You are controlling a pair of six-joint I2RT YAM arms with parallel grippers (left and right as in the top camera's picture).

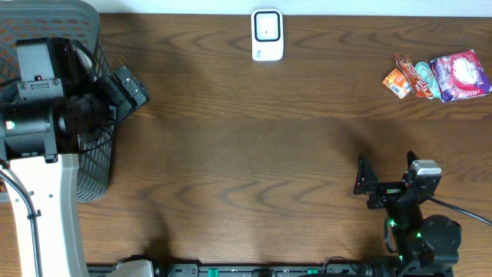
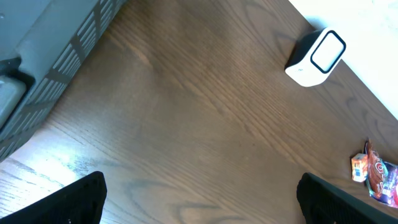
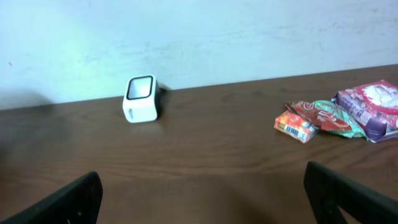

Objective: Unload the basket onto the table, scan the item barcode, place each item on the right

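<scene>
A white barcode scanner stands at the table's far edge, near the middle. The items lie in a cluster at the far right: a small orange pack, a red and teal packet and a pink bag. My left gripper hangs open at the left, above bare wood. Near the front right, my right gripper is open and points toward the back. Neither holds anything.
A grey mesh basket sits at the far left, partly under the left arm. A pale wall runs behind the table's back edge.
</scene>
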